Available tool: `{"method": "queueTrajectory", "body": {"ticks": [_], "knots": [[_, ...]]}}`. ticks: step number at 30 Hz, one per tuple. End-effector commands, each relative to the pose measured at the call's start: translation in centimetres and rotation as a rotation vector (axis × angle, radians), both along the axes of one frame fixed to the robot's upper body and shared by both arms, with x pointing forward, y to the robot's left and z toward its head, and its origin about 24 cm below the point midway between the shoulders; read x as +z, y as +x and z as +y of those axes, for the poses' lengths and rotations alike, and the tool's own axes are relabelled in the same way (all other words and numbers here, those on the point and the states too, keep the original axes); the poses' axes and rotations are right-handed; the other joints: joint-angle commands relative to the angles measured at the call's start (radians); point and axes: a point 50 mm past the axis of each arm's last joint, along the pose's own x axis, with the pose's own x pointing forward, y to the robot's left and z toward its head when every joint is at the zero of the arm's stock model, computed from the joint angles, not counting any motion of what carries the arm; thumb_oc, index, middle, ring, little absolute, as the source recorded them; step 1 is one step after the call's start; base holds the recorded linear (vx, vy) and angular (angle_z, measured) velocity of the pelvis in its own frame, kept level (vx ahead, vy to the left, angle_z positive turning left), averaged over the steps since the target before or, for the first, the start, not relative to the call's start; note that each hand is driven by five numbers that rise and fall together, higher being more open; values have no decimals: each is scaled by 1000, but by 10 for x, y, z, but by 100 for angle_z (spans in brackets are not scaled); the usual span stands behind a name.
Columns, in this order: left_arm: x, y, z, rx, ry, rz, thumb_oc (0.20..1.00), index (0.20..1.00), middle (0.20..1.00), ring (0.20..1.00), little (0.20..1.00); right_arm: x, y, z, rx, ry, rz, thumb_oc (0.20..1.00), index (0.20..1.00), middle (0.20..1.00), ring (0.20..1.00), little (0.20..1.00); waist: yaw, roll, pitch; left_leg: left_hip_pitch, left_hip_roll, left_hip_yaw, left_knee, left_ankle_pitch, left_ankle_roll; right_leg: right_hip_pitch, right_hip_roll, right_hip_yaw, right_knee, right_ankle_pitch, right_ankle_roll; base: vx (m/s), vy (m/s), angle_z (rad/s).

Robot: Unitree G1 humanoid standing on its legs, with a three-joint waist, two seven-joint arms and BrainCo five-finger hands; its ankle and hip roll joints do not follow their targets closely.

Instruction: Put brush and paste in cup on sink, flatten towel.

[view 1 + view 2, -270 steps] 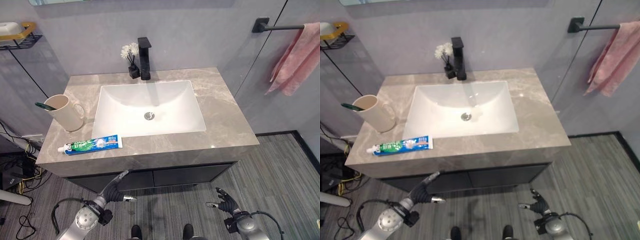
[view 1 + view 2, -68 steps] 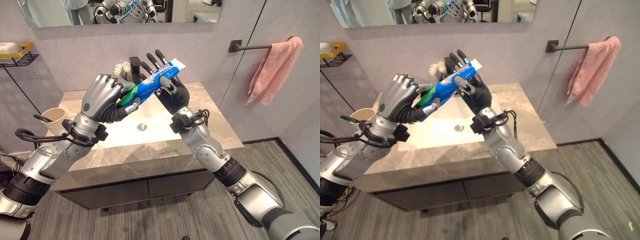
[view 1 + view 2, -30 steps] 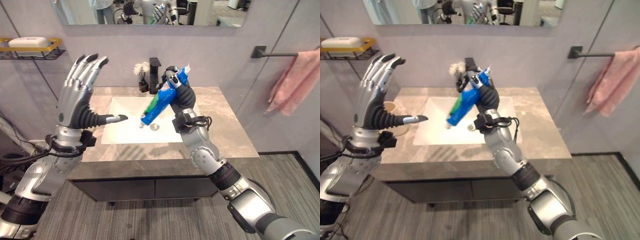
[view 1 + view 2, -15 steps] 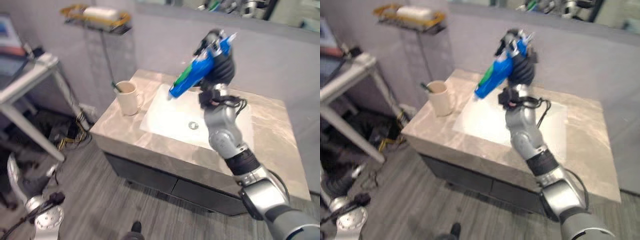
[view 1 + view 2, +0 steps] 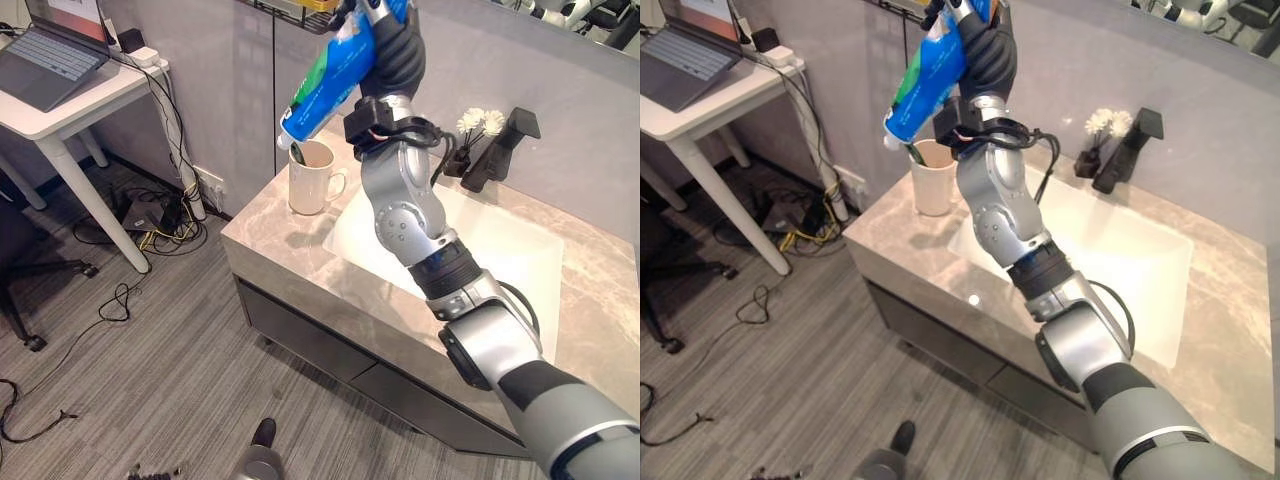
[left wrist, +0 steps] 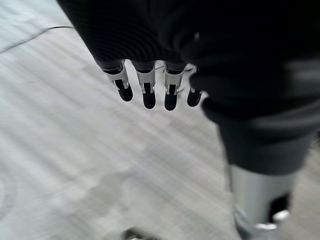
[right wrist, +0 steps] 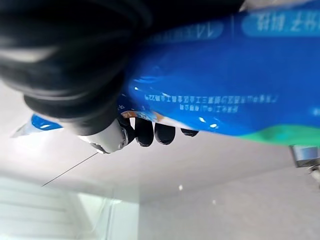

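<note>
the grey marble vanity desk point(image 5: 280, 262) carries the white sink basin point(image 5: 520, 262), sunk in its top, with a black tap point(image 5: 500, 148) at the back edge and a small dark vase of white flowers point(image 5: 472, 140) just beside the tap. off to the robot's left a white side table point(image 5: 60, 105) stands on the striped grey floor point(image 5: 130, 380) with a laptop point(image 5: 58, 55) on it, and loose cables lie on the floor below.

the right arm reaches up over the desk's left end. the right hand point(image 5: 395, 50) is raised high there, its fingers point(image 7: 145, 132) curled round the blue and green toothpaste tube point(image 5: 330, 80), clamped on its upper part. the tube hangs tilted, its lower end well above the mouth of the cream cup point(image 5: 312, 178), not close to the rim and not inside as far as the head views show. the cup stands upright near the desk's left corner, beside the basin, its handle turned toward the sink. a dark green toothbrush point(image 5: 297, 152) leans in the cup, its end poking out past the rim, well below the tube's lower end.

the left hand point(image 6: 150, 55) hangs low over the floor, fingers point(image 6: 146, 90) straight, close together and holding nothing.
</note>
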Motion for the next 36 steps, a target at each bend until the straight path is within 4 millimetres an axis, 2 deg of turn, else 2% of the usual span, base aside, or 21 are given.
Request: {"method": "queueTrajectory", "body": {"ticks": [1,8,14,20,23,36], "knots": [[4,0,13,-53,14,39,1000,1000,1000,1000,1000,45,-12,3,-5,-14,-179,200,200,200,200,200,6,-4,-30,-15,12,5,-16,-16,20,39,-79,25,18,99,61,41,38,2],[4,3,12,-118,13,60,1000,1000,1000,1000,1000,47,-9,2,-31,-38,-178,200,200,200,200,200,18,-16,-25,-29,2,1,-16,-19,23,31,-85,22,13,120,67,5,4,0],[8,25,13,-174,33,-5,1000,1000,1000,1000,1000,56,-12,-1,-75,-68,-218,200,200,200,200,200,30,-31,-16,-47,-10,-13,-16,-19,25,24,-88,14,9,135,73,9,4,2],[11,35,14,-209,47,-30,1000,1000,1000,1000,1000,66,-12,1,-114,-99,-239,200,200,200,200,200,42,-39,-7,-58,-16,-20,-16,-18,26,20,-90,9,5,147,77,7,2,2],[13,39,15,-218,57,-41,1000,1000,1000,1000,1000,75,-13,-1,-164,-139,-272,200,200,200,200,200,53,-48,-2,-71,-22,-29,-16,-16,26,15,-88,2,3,159,82,0,0,0],[16,50,15,-262,80,-63,1000,1000,1000,1000,1000,80,-5,-21,-328,-222,-287,200,200,200,200,200,75,-50,16,-106,-35,-55,-16,-7,24,4,-88,-17,-2,171,88,10,-3,6]]}}
